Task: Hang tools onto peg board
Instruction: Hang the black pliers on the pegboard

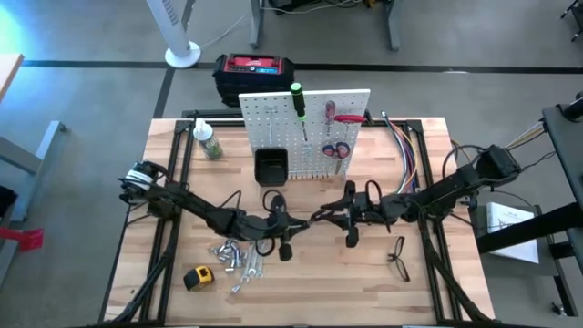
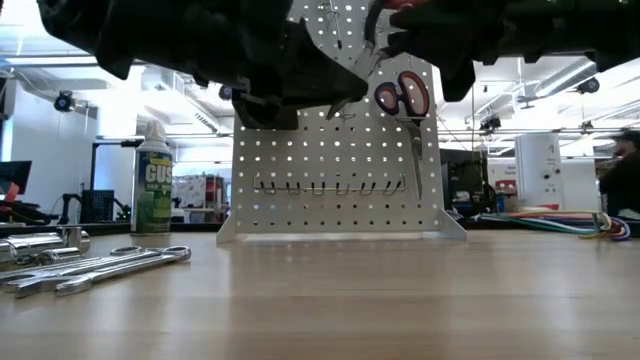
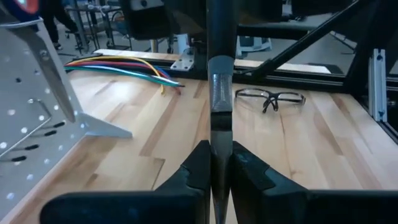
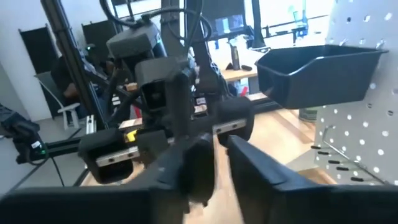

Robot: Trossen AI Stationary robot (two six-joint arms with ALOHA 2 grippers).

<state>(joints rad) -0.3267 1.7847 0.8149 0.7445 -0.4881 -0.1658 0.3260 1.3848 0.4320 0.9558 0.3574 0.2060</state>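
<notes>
Wooden desk (image 1: 301, 292): left gripper (image 3: 214, 168) fingers clamped on dark tool (image 3: 217, 93), right gripper (image 4: 214, 152) fingers' state unclear; best steadying tool before passing toward peg board (image 1: 305, 114)

We look past our right gripper (image 4: 214, 163), its two dark fingers (image 4: 193, 165) slightly apart. Facing it is the left gripper (image 4: 177, 127). Beside them, a black bin (image 4: 317, 74) hangs on the white peg board (image 4: 367, 134).

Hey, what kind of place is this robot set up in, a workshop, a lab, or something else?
Most likely a robotics lab or workshop. A wooden table carries an upright white peg board hung with tools, beside a bundle of coloured wires. The low view looks past the table into a bright room with equipment racks.
</notes>
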